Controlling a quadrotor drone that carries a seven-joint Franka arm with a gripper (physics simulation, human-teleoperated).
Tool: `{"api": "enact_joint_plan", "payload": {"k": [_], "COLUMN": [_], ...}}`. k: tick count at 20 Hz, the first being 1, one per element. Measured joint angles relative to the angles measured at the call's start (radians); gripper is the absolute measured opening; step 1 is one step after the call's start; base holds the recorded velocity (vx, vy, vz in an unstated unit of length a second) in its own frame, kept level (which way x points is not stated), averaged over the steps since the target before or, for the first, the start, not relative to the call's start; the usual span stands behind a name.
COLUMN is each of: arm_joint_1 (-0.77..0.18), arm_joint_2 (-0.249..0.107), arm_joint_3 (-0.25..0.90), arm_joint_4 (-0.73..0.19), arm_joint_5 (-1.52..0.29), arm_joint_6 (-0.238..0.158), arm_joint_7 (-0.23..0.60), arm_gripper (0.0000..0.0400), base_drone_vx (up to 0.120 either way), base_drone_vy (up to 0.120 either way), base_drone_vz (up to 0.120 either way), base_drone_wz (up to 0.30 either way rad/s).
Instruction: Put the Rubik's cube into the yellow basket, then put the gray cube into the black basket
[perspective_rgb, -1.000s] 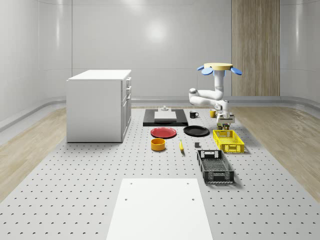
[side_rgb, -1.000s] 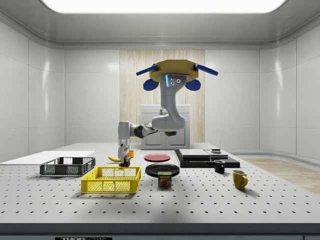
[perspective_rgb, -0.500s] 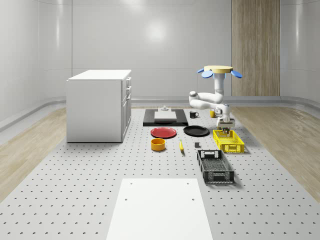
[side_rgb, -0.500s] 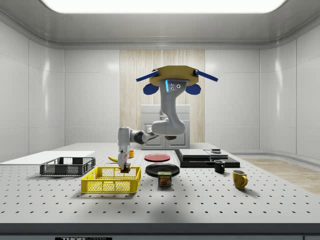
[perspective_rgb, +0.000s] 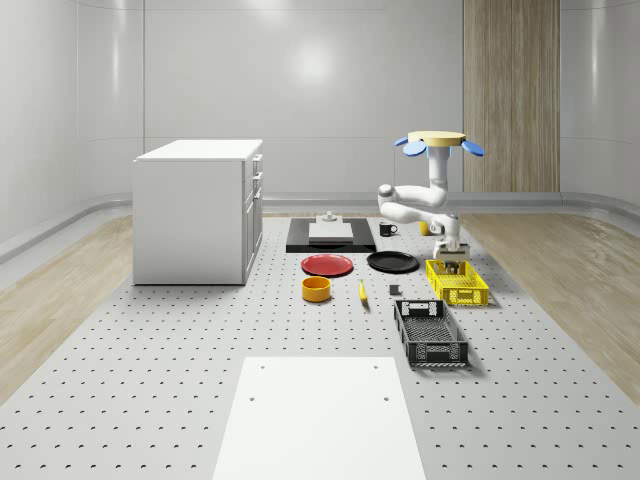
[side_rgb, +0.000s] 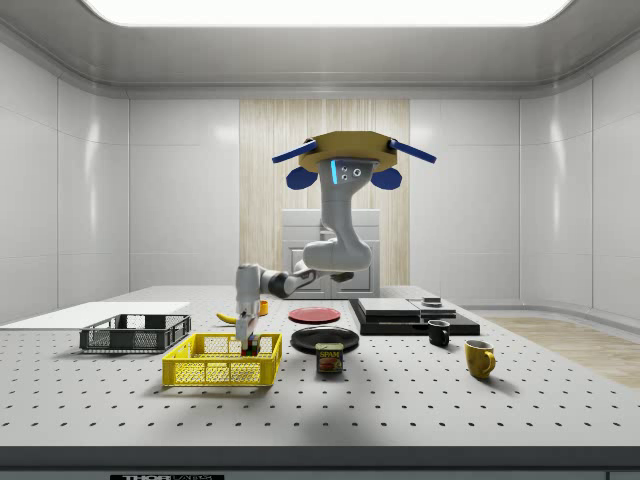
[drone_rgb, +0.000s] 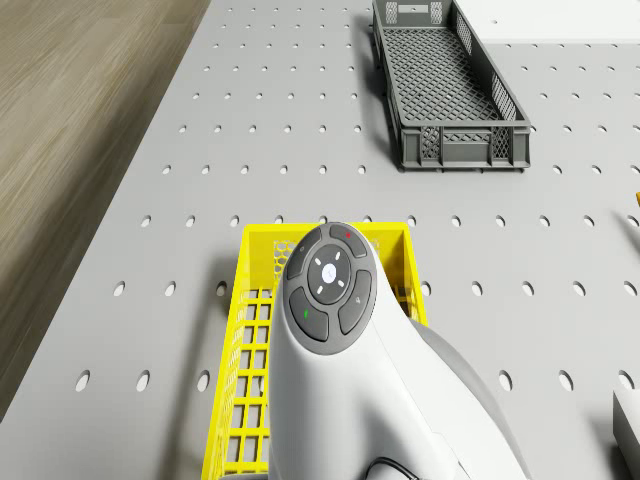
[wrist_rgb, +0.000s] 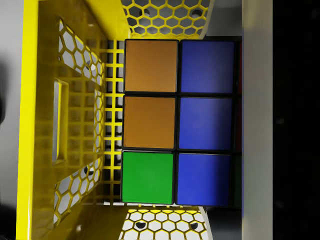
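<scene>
Pale grey perforated tabletop (perspective_rgb: 150, 380) runs across a white-walled room, with a white sheet (perspective_rgb: 318, 415) lying nearest in the whole-scene view. Behind it on that view's right sits the black basket (perspective_rgb: 430, 333), and just beyond that the yellow basket (perspective_rgb: 457, 282). The hand (side_rgb: 247, 346) reaches down inside the yellow basket at its far end, closed on the Rubik's cube (wrist_rgb: 177, 122), whose orange, blue and green tiles sit against the basket's mesh floor and wall in the wrist view. A small dark gray cube (perspective_rgb: 395, 291) lies on the tabletop between the yellow basket and a banana (perspective_rgb: 362, 292), with an orange bowl (perspective_rgb: 316, 289) further to the whole-scene view's left. Beyond these lie a red plate (perspective_rgb: 328, 265) and a black plate (perspective_rgb: 393, 262). The arm is above the far end of the yellow basket, bent down toward it. A white cabinet (perspective_rgb: 198, 210) stands at the whole-scene view's left.
</scene>
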Motion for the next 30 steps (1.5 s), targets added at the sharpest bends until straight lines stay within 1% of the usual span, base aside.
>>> {"api": "enact_joint_plan", "payload": {"k": [7, 11, 12, 14, 18, 23, 30], "arm_joint_1": [-0.015, -0.018, -0.018, -0.017, -0.008, 0.009, 0.018], "arm_joint_2": [0.015, 0.026, 0.028, 0.032, 0.035, 0.034, 0.033], "arm_joint_3": [-0.075, -0.1, -0.104, -0.108, -0.084, -0.028, 0.018], "arm_joint_4": [0.032, 0.044, 0.046, 0.047, 0.034, 0.008, -0.01], "arm_joint_5": [-0.073, -0.099, -0.103, -0.106, -0.085, -0.033, 0.008], "arm_joint_6": [0.024, 0.029, 0.029, 0.028, 0.012, -0.018, -0.039], "arm_joint_7": [-0.004, -0.004, -0.003, 0.0, 0.004, 0.006, 0.008], "arm_gripper": [0.029, 0.029, 0.0315, 0.0349, 0.0381, 0.0395, 0.0399], "base_drone_vx": [0.0, 0.0, 0.0, 0.0, 0.0, 0.0, 0.0], "base_drone_vy": [0.0, 0.0, 0.0, 0.0, 0.0, 0.0, 0.0], "base_drone_vz": [0.0, 0.0, 0.0, 0.0, 0.0, 0.0, 0.114], "base_drone_wz": [0.0, 0.0, 0.0, 0.0, 0.0, 0.0, 0.0]}}
